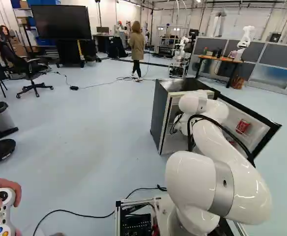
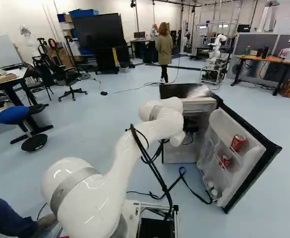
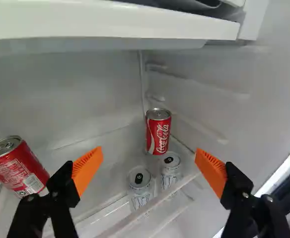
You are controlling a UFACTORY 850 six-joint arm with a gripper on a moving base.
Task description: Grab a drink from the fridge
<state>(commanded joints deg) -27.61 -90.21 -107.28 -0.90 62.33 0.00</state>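
Red can ahead, fingers wide apart

Gripper: the gripper stands open, orange pads wide apart, nothing gripped.
Red soda can: one stands upright ahead of the gap between the fingers, near the fridge's inner corner.
Pale cans: two with black tabs, one and its neighbour, side by side between the fingers, nearer than the red one.
Second red can: this one sits outside one finger.
White shelf: its edge spans above both fingers.
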